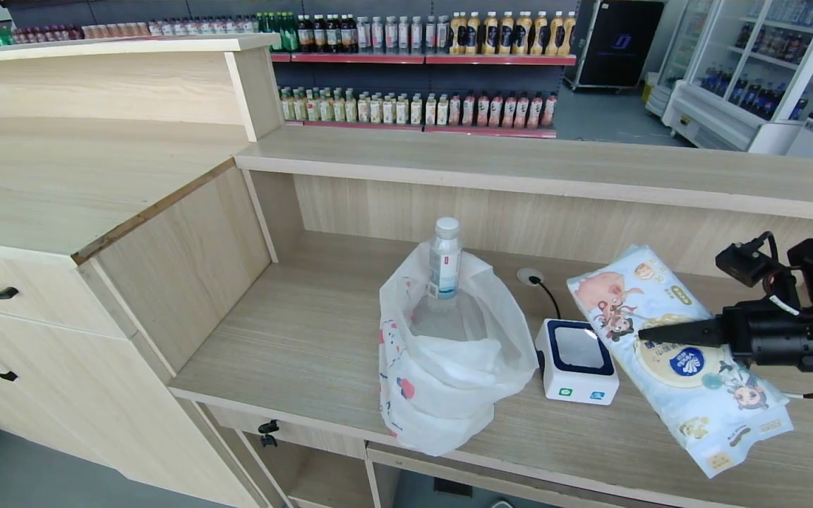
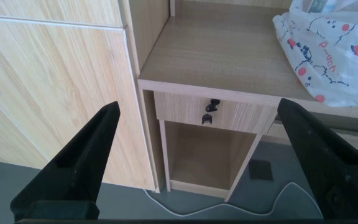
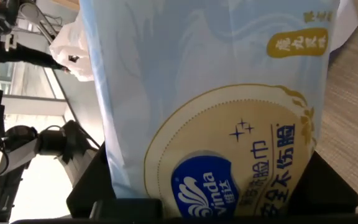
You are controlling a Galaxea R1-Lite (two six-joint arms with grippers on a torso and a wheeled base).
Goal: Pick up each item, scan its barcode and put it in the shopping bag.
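1 water bottle (image 1: 444, 264) stands in 1 shopping bag (image 1: 442, 374) beside 1 scanner (image 1: 576, 360). Right gripper (image 1: 653, 333) grasps 1 tissue pack (image 1: 689, 402); left gripper (image 2: 197, 162) is spread wide, empty.

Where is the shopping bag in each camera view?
Head view: shopping bag at centre, beside the scanner.
Left wrist view: bag on the counter's front edge, past the keyed drawer.
Right wrist view: likely the white plastic behind the tissue pack.
Shared landmark: the wooden counter.

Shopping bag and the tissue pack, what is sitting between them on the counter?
In the head view, a small white scanner with a dark rim sits between the shopping bag and the tissue pack.
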